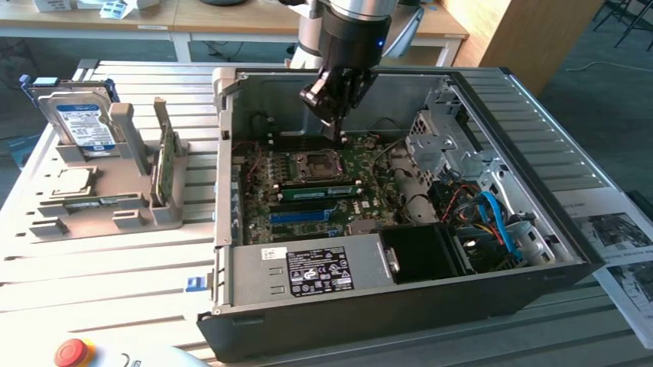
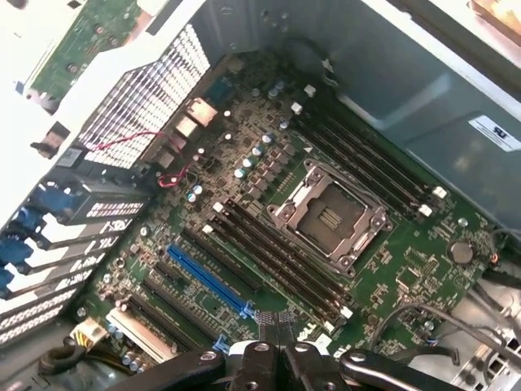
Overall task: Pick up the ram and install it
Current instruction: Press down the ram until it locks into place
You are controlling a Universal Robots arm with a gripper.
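While the claw (image 1: 335,131) hangs shut and empty over the motherboard (image 1: 352,164), the ram (image 1: 321,191) seems to stand in a slot just beside the CPU socket (image 1: 311,164). Seating it well means pushing straight down, evenly, until both ends sit level.

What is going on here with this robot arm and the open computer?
A robot arm reaches into an open computer case lying on a table. Its tool is shut and hangs above the motherboard, close to the processor socket; I see nothing held in it. A long green stick, apparently the ram, stands in the slots beside the socket. Whether it is fully seated, I cannot tell.
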